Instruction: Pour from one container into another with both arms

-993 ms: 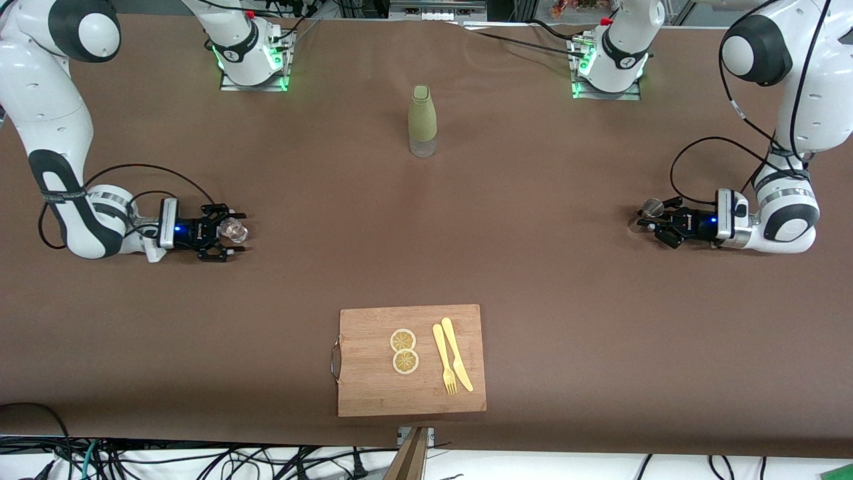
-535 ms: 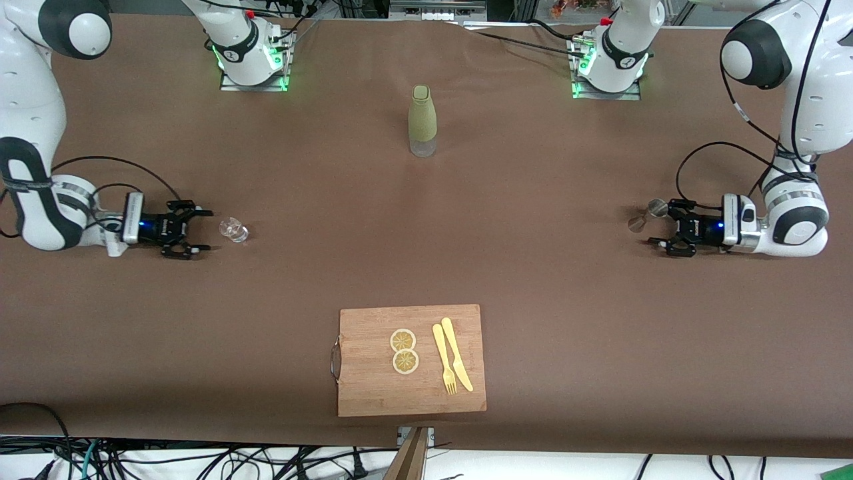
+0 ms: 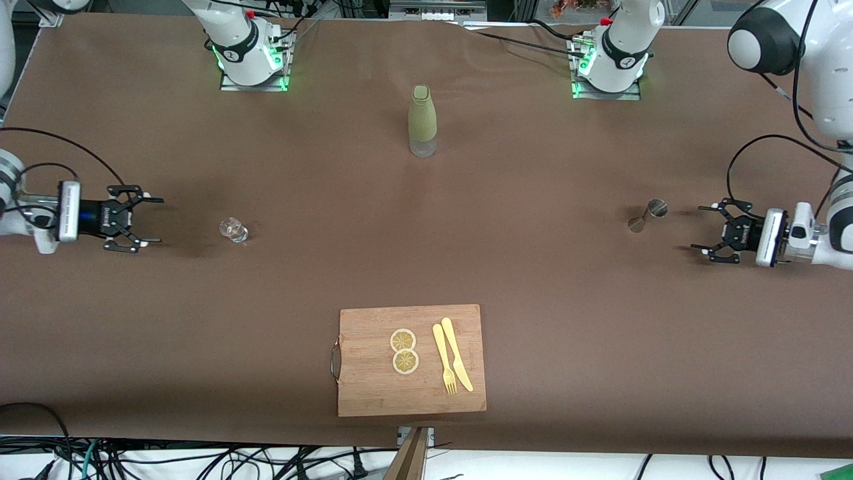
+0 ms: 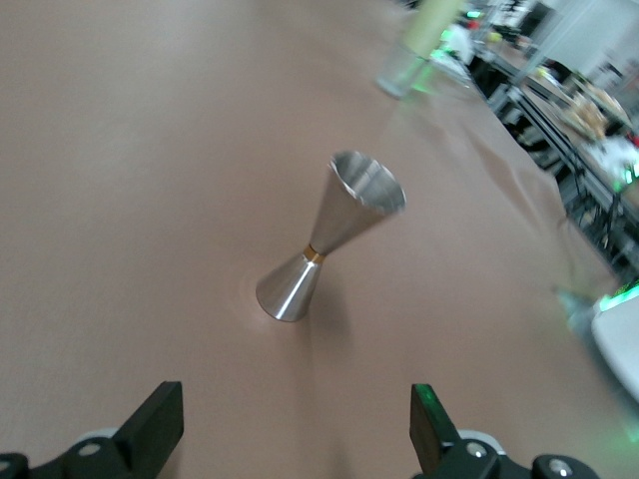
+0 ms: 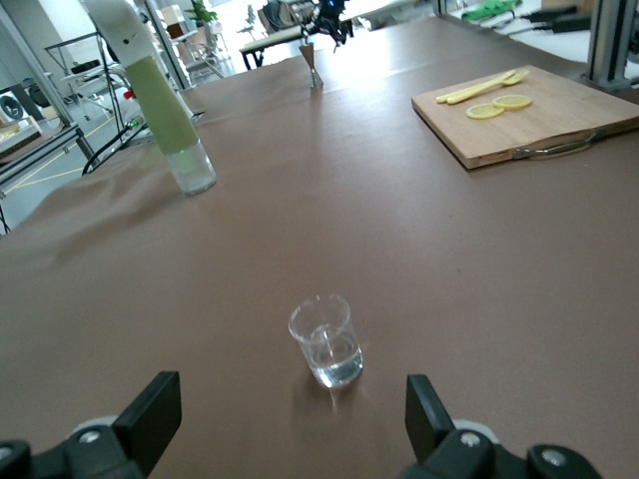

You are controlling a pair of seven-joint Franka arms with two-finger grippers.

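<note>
Jigger (image 3: 648,215) stands upright, clear of the left gripper (image 3: 708,233), roughly its ten o'clock. Glass (image 3: 233,230), apparently holding liquid, sits at three o'clock of the right gripper (image 3: 148,223). Both spread wide, empty.

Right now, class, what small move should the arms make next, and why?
Probably keep both arms backing off: the jigger and the small glass stand upright and free on the table, and the left end effector and right end effector are open and clear.

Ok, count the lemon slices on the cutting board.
2. Both lie on the cutting board, touching: one lemon slice is farther from the front camera, the other lemon slice nearer, beside the fork. None looks hidden.
</note>
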